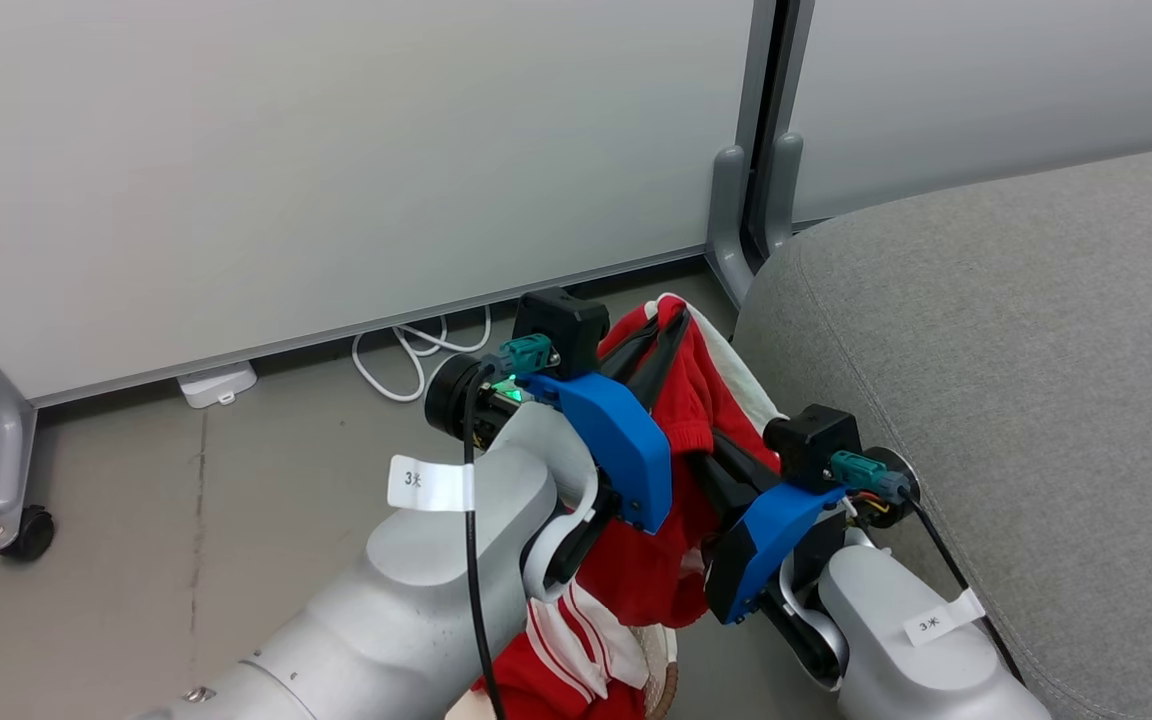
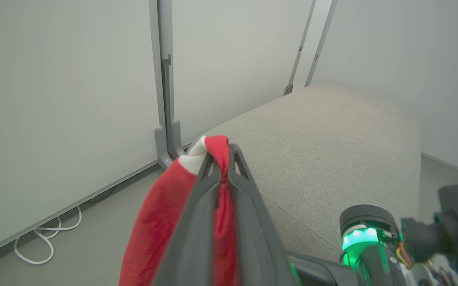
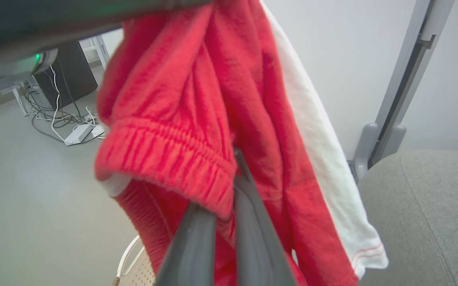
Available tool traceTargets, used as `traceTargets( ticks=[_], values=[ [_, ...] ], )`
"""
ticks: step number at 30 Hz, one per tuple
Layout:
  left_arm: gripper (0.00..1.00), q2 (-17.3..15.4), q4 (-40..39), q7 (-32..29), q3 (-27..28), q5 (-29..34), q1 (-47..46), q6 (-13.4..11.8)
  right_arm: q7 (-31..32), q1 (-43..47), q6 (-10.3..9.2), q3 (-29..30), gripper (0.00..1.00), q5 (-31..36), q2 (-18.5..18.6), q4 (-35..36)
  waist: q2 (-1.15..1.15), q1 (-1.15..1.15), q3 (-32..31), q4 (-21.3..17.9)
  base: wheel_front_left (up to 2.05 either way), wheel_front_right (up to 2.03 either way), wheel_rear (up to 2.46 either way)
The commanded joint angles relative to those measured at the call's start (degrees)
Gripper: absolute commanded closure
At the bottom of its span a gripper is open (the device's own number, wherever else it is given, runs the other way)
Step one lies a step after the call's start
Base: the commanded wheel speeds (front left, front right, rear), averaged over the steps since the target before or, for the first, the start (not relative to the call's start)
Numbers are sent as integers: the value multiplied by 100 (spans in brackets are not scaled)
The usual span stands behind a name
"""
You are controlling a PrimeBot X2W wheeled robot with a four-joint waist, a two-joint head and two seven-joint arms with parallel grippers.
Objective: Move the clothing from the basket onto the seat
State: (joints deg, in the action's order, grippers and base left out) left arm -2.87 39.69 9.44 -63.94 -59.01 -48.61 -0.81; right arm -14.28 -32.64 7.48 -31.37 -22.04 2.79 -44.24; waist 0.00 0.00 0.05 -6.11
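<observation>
- Left pincer (image 2: 222, 159) is clamped shut on a bunched red fold, held high.
- The red garment (image 1: 711, 400) hangs between both arms above the basket (image 1: 664, 682). It looks fleecy, limp and light, and its ribbed elastic hem is likely the firmest hold.
- Right pincer (image 3: 233, 190) is closed on it just under that hem.
- The seat (image 1: 1016, 380), grey woven upholstery with a rounded edge, sits just beside.

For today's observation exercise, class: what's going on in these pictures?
The left gripper and right gripper are both shut on the red clothing, holding it up above the basket. Red-and-white fabric reaches down towards the basket. The clothing is not yet on the grey seat to the robot's right.
</observation>
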Motion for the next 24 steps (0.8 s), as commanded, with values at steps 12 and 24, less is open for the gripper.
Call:
traceTargets(
  ticks=[12,24],
  values=[
    [0,-271,64,550,293,148,526,164,-59,-106,3,138,100,-38,18,11,0,0,9,14,0,0,0],
    [0,-902,-1188,581,1947,1768,2128,365,-64,67,3,653,100,-8,18,328,0,0,203,121,0,0,0]
  ],
)
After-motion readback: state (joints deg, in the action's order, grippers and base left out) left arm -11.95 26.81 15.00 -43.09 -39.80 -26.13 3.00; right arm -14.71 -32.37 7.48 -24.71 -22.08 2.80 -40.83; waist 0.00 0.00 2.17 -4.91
